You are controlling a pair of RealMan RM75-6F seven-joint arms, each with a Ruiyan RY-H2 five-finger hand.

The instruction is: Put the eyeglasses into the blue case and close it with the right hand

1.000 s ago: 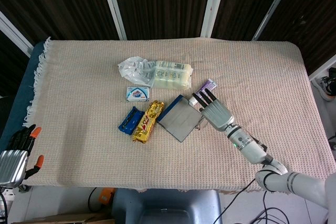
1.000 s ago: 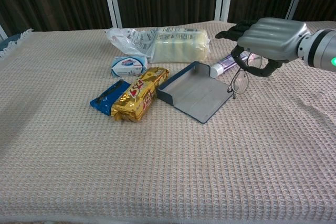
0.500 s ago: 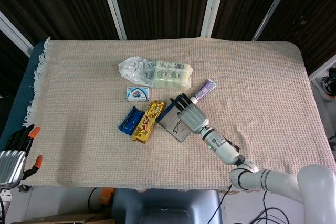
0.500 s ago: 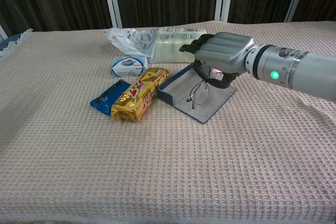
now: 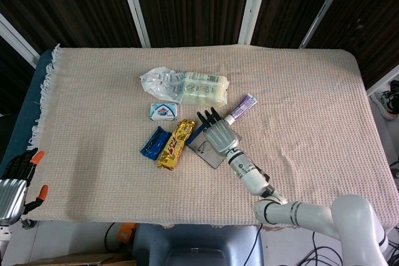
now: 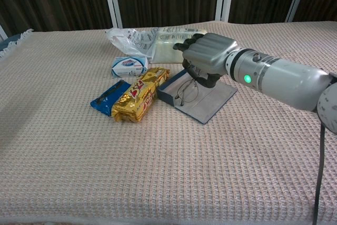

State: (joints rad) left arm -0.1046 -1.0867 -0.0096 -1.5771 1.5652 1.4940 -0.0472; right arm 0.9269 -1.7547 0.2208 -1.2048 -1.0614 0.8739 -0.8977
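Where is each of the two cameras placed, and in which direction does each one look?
Head view: high above the near edge, looking down on the table; shows the right hand holding the eyeglasses, and the left hand idle off the table.
Chest view: low, looking level across the table; shows only the right hand.
Shared: right hand, eyeglasses, open blue case.

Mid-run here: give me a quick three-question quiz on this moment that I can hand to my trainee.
1. True or false: the right hand holds the eyeglasses over the open blue case.
2. Which lies right beside the case's left edge? A) gold snack pack B) toothpaste tube C) soap box
3. Fill in: the left hand sits off the table's ____ edge.

Key: 1 true; 2 A; 3 left
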